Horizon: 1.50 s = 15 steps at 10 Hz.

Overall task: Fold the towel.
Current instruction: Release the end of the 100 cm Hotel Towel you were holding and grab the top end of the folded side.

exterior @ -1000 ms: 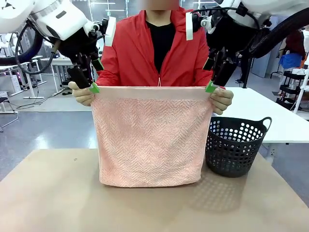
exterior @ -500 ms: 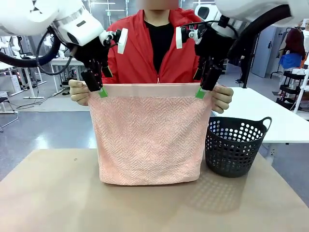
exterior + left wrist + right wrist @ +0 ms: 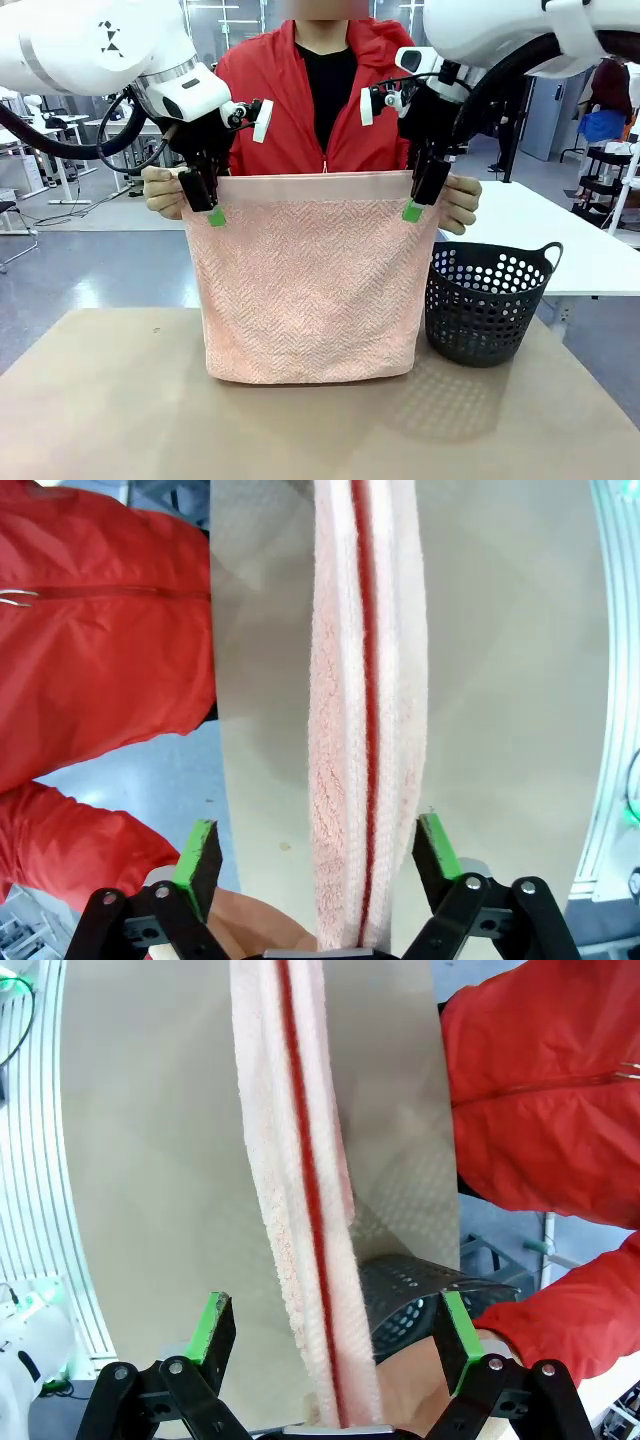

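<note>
A person across the table holds the salmon-pink towel (image 3: 310, 290) up by its top corners, doubled, with its lower edge resting on the table. My left gripper (image 3: 207, 205) straddles the top edge near the person's hand (image 3: 160, 190). In the left wrist view its fingers (image 3: 198, 855) stand apart on either side of the towel (image 3: 360, 730), leaving gaps, so the left gripper (image 3: 316, 825) is open. My right gripper (image 3: 418, 200) straddles the other top corner beside the person's other hand (image 3: 462, 203). The right gripper (image 3: 333, 1305) is also open around the towel (image 3: 300, 1160).
A black perforated basket (image 3: 490, 300) stands on the brown table (image 3: 100, 400) just right of the hanging towel, and the right wrist view shows the basket (image 3: 410, 1300) too. The person in a red jacket (image 3: 330, 110) stands close behind the towel.
Both grippers have come down and inward from beside the top corners to straddle the towel's top edge. The person's hands and the towel stay in place.
</note>
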### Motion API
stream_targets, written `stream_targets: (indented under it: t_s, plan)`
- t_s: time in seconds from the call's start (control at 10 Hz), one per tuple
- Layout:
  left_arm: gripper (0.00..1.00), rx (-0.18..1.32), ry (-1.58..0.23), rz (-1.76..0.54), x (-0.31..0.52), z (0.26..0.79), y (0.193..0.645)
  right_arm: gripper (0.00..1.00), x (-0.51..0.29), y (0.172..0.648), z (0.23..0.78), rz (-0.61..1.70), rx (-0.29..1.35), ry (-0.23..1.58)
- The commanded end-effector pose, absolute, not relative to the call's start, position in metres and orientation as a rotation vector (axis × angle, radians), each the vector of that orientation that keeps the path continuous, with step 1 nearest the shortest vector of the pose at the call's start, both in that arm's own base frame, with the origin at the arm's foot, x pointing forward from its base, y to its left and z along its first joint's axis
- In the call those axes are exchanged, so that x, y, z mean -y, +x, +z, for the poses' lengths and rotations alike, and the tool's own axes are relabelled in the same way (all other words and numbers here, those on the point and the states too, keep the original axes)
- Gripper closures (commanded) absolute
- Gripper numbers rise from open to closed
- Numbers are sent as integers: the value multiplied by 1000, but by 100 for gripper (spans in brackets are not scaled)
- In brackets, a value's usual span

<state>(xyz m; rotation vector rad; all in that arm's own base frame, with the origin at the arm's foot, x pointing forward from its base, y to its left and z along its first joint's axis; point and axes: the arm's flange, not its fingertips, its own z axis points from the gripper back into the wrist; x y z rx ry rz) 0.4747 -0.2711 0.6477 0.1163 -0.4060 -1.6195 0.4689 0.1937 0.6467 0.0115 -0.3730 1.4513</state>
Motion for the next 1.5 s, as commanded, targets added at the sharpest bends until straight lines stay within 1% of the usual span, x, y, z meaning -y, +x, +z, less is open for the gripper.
stream_targets:
  t_s: [0.0, 0.1, 0.2, 0.4, 0.5, 0.6, 0.7, 1.1, 1.2, 1.3, 1.4]
  plan:
    - [60, 389, 94, -1603, 271, 654, 473, 58, -194, 472, 647, 1457, 359, 32]
    - [76, 387, 96, -1609, 271, 652, 473, 60, -194, 472, 646, 1451, 360, 28]
    - [100, 384, 94, -1609, 271, 650, 472, 100, -194, 470, 646, 1453, 364, 24]
    - [100, 378, 91, -1613, 271, 647, 470, 100, -195, 467, 647, 1454, 373, 23]
    - [98, 381, 89, -1614, 271, 646, 470, 89, -195, 466, 647, 1453, 375, 20]
    - [100, 383, 87, -1612, 270, 647, 469, 98, -194, 465, 647, 1453, 375, 18]
    - [100, 386, 84, -1608, 269, 648, 468, 100, -194, 464, 647, 1454, 373, 18]
    - [100, 378, 80, -1599, 268, 649, 466, 100, -192, 465, 645, 1453, 365, 14]
    - [100, 399, 58, -1515, 263, 647, 469, 100, -190, 470, 641, 1434, 357, 25]
    - [100, 391, 105, -1619, 271, 648, 472, 100, -195, 468, 648, 1452, 369, 6]
    - [100, 391, 105, -1619, 271, 648, 472, 100, -195, 468, 648, 1452, 369, 6]
